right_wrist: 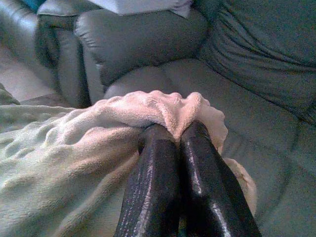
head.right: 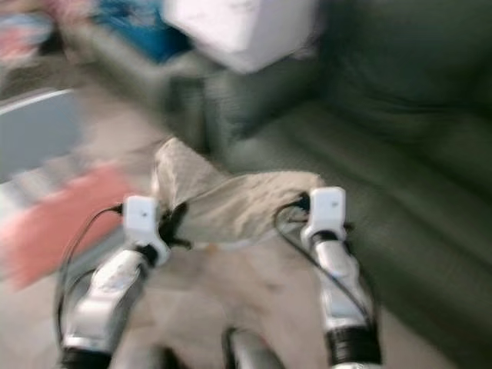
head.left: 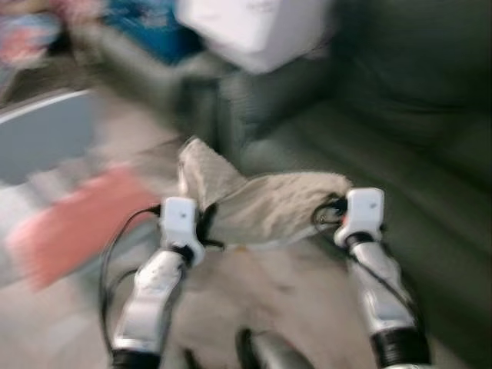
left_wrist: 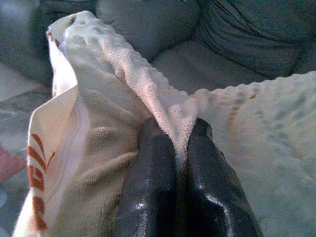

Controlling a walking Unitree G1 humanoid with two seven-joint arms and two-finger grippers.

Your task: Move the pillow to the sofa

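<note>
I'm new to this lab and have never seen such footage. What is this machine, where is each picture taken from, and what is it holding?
It is a humanoid robot. Two blurred pictures come from a camera on its head, looking down its silver arms; two come from cameras on its wrists. The left gripper and right gripper each pinch an edge of a cream fleece pillow between shut black fingers, holding it up between them. Just ahead stands a dark green sofa, with a white cushion on its arm.

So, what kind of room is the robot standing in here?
Probably a living room: a dark green leather sofa, a pink cushion on a grey chair, and the cream fleece pillow pinched by left gripper and right gripper.
</note>
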